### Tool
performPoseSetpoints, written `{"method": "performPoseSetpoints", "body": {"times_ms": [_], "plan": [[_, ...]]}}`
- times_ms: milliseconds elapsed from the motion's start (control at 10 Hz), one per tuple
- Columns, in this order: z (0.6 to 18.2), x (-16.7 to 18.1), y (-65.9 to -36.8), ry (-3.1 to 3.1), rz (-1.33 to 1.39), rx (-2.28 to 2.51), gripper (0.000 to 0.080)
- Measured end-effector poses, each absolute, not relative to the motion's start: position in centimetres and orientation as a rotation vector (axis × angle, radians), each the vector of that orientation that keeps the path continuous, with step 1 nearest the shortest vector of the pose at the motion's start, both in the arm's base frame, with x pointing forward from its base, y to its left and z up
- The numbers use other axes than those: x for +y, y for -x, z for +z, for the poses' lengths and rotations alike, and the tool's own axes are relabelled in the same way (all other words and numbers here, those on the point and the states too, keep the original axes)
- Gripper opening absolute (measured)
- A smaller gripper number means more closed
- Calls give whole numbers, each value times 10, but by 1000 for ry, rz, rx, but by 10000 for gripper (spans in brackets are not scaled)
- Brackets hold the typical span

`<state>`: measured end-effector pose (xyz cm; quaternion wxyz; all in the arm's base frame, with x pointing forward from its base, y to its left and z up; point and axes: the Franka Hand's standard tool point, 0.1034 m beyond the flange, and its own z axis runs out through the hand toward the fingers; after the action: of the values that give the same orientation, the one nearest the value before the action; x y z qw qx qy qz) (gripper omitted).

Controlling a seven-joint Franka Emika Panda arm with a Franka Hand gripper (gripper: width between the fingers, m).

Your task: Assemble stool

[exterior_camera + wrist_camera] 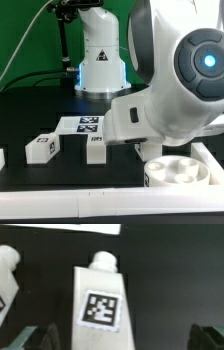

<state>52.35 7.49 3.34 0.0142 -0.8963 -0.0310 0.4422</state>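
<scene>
**Stool, approach to a loose leg.** The seat (178, 172), a round disc with open sockets, lies well apart from the marker board (85, 124), towards the exterior view's right and nearer the camera. Three legs lie on the black table (30, 112) just in front of the marker board. The target leg (97, 150) is under the arm's hand. The second leg (40, 148) lies beside it, on the side away from the seat.

In the wrist view the target leg (100, 303) lies flat with its tag face up. Its peg (105, 260) points towards the marker board.

The gripper (125, 339) is released. Its fingers (42, 336) stand wide apart, one on each side of the target leg, and touch nothing. The leg lies nearer one finger than the other.

The step in hand is judged to be the grasp of this leg, with no leg yet fitted to the seat. To do it well:

- The hand should first shift sideways until the leg is centred between the fingers.
- It should then descend so the pads meet the leg's flat side faces.
- It should close on the body and not on the peg, which must stay free for a socket.

Closing off-centre would probably push or twist the leg. The finger on the second leg's side needs clearance from that leg.
</scene>
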Motion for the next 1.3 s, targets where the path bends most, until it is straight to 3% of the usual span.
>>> {"method": "performPoseSetpoints", "body": {"times_ms": [1200,1300], "plan": [[12,75,-507,2782,1469,-140,623],[12,75,-507,2782,1469,-140,451]]}}
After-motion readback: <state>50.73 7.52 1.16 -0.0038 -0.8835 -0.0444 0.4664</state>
